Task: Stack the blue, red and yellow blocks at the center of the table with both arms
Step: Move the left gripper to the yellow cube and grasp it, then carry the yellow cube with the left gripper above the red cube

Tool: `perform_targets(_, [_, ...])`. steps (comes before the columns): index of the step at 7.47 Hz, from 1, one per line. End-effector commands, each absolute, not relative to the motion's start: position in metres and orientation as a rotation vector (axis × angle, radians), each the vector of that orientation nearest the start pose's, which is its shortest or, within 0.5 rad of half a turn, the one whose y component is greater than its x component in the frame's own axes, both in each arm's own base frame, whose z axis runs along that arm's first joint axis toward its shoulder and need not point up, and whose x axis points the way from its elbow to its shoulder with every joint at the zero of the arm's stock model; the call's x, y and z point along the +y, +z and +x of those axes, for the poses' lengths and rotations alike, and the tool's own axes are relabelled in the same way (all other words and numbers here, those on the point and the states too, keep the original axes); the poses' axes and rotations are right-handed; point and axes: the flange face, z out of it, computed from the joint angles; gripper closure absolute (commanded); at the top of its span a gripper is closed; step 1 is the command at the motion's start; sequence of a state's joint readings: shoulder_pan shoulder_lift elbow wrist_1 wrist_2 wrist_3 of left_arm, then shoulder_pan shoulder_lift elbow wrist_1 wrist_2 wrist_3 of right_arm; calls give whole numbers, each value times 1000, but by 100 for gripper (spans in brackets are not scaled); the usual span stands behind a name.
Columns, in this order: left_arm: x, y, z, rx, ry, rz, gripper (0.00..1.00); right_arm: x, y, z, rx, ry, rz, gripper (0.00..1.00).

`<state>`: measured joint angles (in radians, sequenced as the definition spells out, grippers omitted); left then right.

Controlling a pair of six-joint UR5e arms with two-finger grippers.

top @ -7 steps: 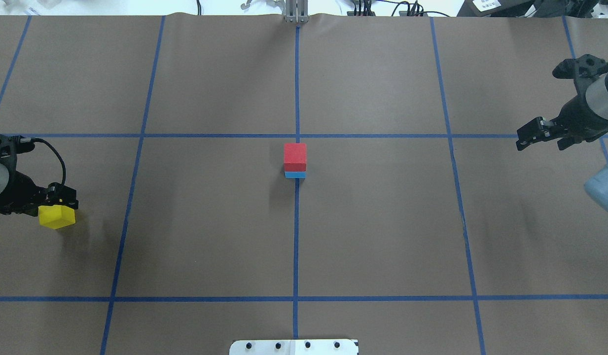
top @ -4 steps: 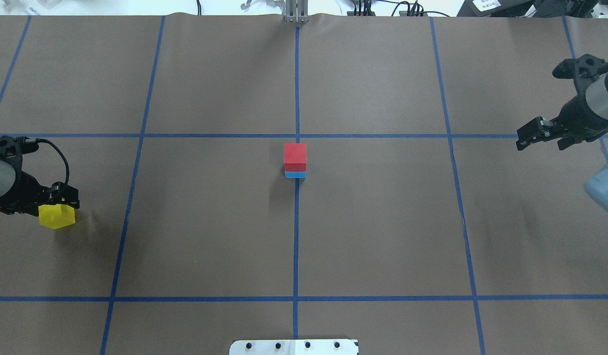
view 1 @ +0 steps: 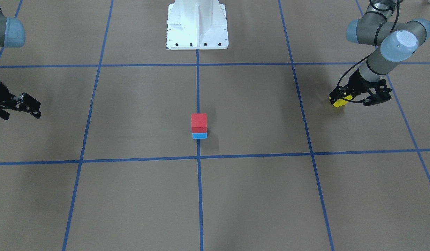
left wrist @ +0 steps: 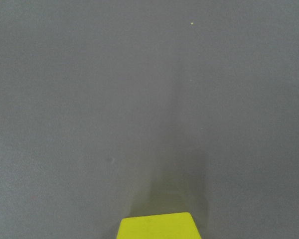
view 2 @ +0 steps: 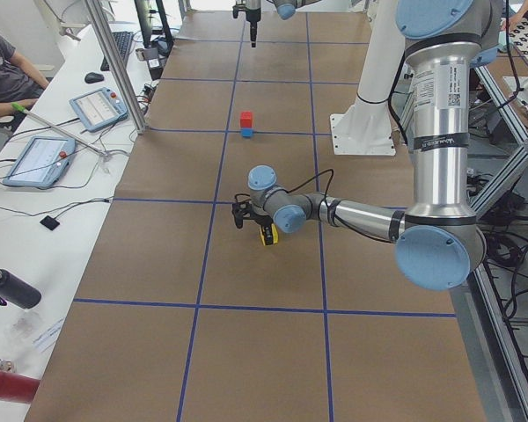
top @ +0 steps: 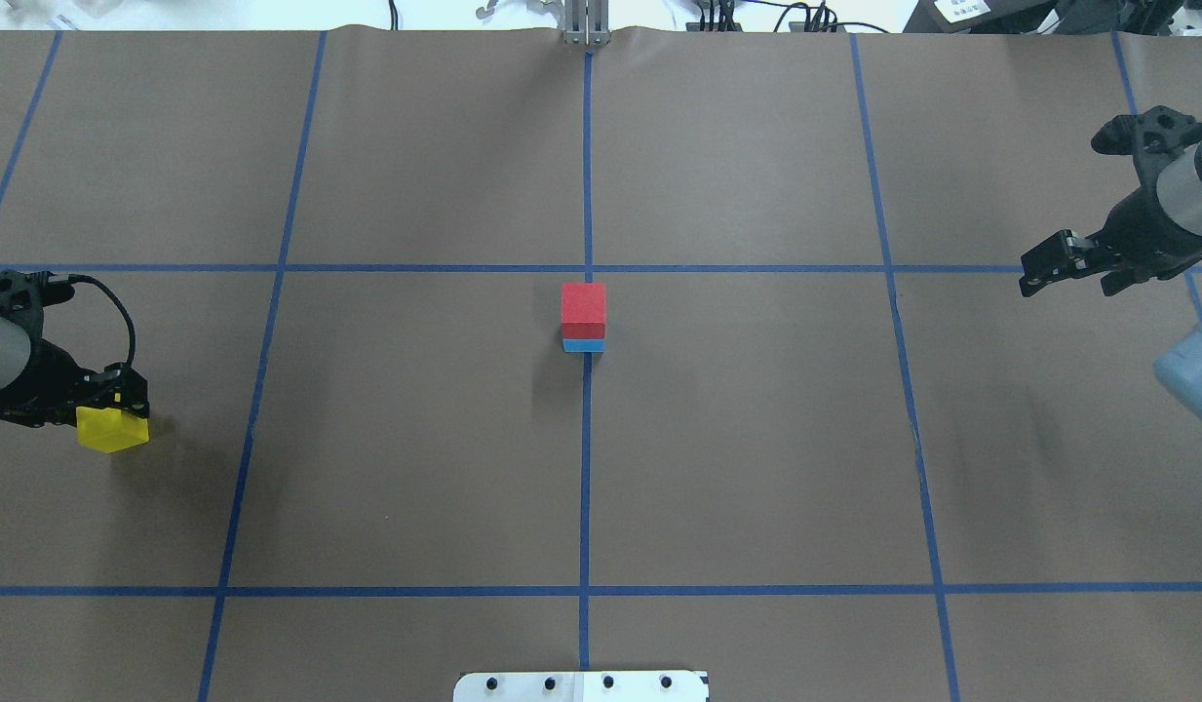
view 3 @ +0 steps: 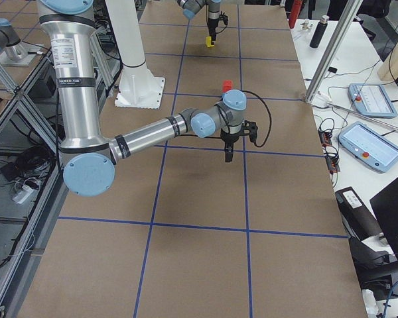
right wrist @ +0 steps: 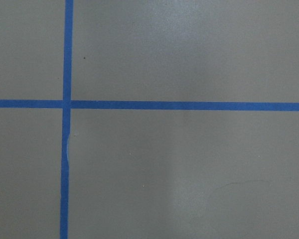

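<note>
Two of the three stacking steps looked done: the red block (top: 583, 304) sat squarely on the blue block (top: 583, 345) at the middle of the table (top: 415, 458), on the central tape line. The yellow block (top: 113, 430) was still to be brought over and set on top. It lay far off at the left edge of the overhead view, low over or on the table, a plain bright cube turned corner-on to the camera. The left arm's fingers (top: 131, 382) were still wide open around it and just starting to close. The right arm's fingers (view 1: 29, 100) hung spread and empty at the opposite edge, well apart from the stack.
</note>
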<state>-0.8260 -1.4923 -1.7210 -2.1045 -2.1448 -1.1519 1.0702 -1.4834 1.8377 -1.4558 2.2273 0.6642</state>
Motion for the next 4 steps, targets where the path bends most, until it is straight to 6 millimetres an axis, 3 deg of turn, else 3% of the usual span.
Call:
perform_targets(1, [-412, 572, 273, 798, -219, -121, 100, -499, 474, -190, -787, 1, 25, 0])
perform_targets(2, [-409, 554, 273, 818, -211, -166, 100, -500, 473, -190, -787, 0, 26, 0])
perform_targets(3, [-416, 501, 277, 842, -204, -180, 100, -500, 473, -190, -789, -1, 29, 0])
perform_targets(4, [-443, 423, 300, 860, -195, -162, 100, -499, 472, -190, -791, -1, 29, 0])
